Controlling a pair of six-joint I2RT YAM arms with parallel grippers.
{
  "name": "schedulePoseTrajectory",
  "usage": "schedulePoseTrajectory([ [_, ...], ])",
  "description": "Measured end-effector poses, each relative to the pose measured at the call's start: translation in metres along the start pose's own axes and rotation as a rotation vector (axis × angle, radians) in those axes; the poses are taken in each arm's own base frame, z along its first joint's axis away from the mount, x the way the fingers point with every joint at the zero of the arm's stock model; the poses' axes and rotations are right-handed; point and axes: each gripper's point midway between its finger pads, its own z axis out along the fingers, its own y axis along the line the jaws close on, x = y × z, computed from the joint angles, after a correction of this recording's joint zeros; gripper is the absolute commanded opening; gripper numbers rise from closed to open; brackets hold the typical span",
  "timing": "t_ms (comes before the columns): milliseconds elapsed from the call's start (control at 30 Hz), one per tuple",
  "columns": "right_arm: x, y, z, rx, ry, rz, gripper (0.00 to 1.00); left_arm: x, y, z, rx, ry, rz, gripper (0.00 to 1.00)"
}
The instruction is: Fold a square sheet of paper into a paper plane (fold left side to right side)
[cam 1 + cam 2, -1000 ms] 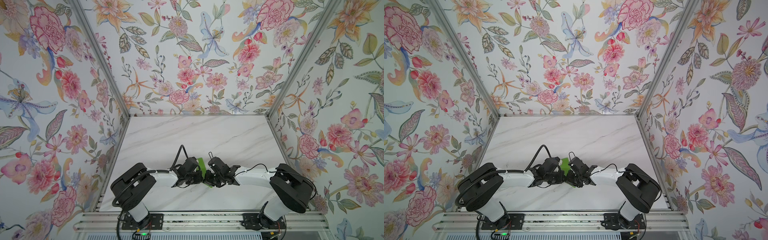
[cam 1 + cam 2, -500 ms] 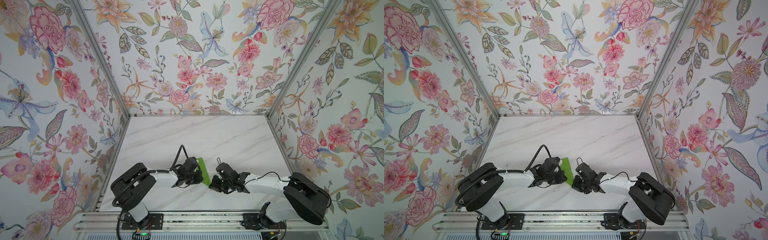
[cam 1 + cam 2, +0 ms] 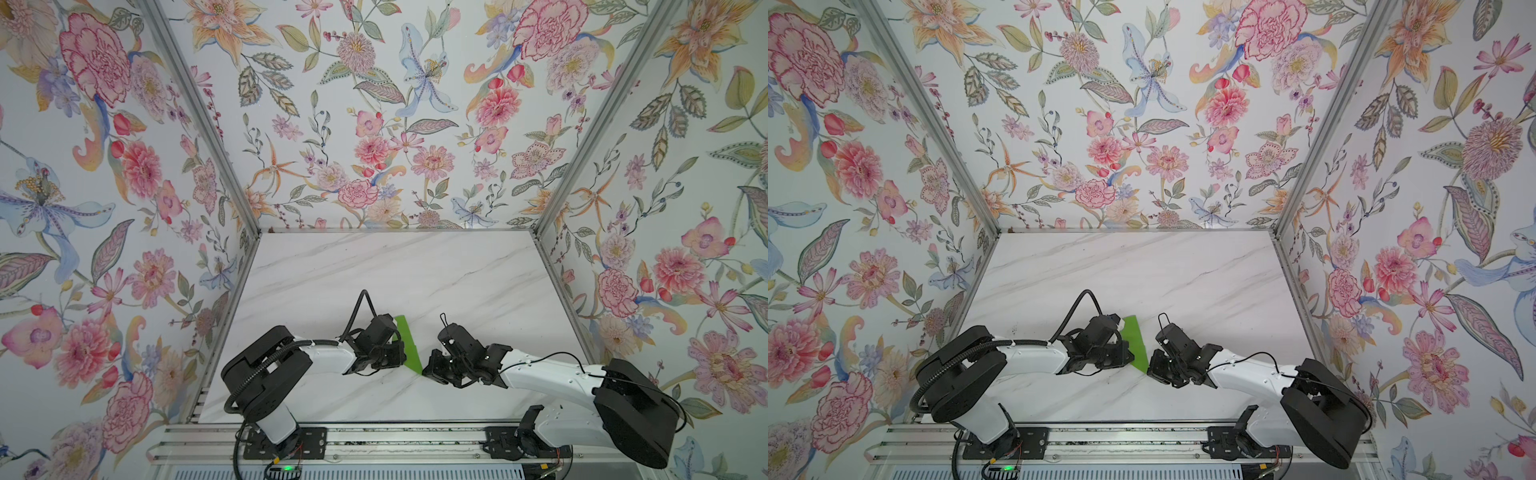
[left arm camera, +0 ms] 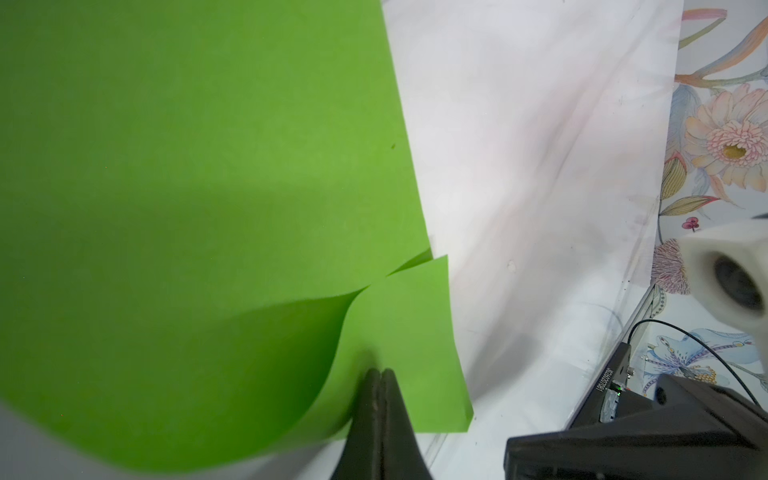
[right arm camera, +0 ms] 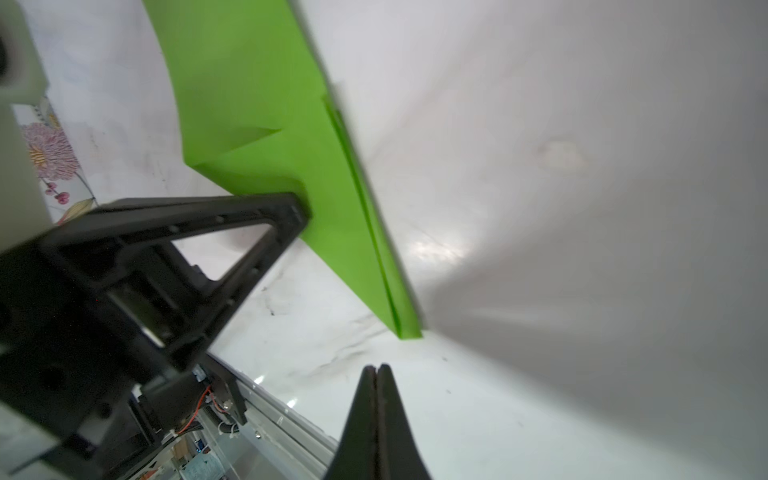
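The square sheet of paper [image 3: 409, 345] [image 3: 1136, 343] is bright green and lies on the marble table, folded into a slim pointed wedge like a paper plane. In the left wrist view the paper [image 4: 208, 166] has a flap curling up beside the jaws. My left gripper [image 3: 400, 358] [image 3: 1127, 356] [image 4: 380, 372] is shut, its tips pressing down on the paper near its left edge. My right gripper [image 3: 428, 370] [image 3: 1152, 370] [image 5: 378, 368] is shut and holds nothing. It sits just off the paper's near pointed tip [image 5: 409, 332], not touching it.
Floral walls [image 3: 124, 249] enclose the marble table [image 3: 374, 270] on the left, back and right. A metal rail [image 3: 374, 444] with both arm bases runs along the front edge. The left arm's finger frame [image 5: 249, 232] shows in the right wrist view.
My right gripper has drawn back to the right and toward the front, off the paper. More of the green paper shows now. The left gripper has stayed on the paper.
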Motion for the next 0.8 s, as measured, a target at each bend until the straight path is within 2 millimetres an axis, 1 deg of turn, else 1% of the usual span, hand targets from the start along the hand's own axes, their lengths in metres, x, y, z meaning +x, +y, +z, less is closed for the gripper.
schedulePoseTrajectory([
  [67, -0.005, 0.01, 0.008, -0.011, 0.006, -0.006, 0.0, 0.0, 0.0, 0.0, 0.0, 0.0, 0.0, 0.0],
  [133, -0.007, 0.012, 0.016, -0.006, 0.018, -0.01, 0.0, 0.0, 0.0, 0.0, 0.0, 0.0, 0.0, 0.0],
  [200, -0.009, 0.01, 0.024, 0.013, 0.029, -0.008, 0.0, 0.0, 0.0, 0.0, 0.0, 0.0, 0.0, 0.0],
  [333, -0.014, 0.002, 0.033, 0.042, 0.039, 0.0, 0.0, 0.0, 0.0, 0.0, 0.0, 0.0, 0.0, 0.0],
  [467, -0.016, 0.001, 0.035, 0.039, 0.055, -0.018, 0.0, -0.001, 0.0, -0.001, -0.008, 0.002, 0.014, 0.05],
  [633, -0.016, 0.0, 0.035, 0.022, 0.09, -0.085, 0.0, -0.003, 0.0, -0.009, -0.075, 0.032, 0.132, 0.16],
  [700, -0.017, -0.001, 0.035, 0.018, 0.109, -0.114, 0.0, -0.007, -0.006, -0.014, -0.097, 0.056, 0.215, 0.19],
  [800, -0.018, -0.001, 0.035, 0.008, 0.138, -0.144, 0.0, -0.016, -0.019, -0.022, -0.113, 0.08, 0.327, 0.19],
])
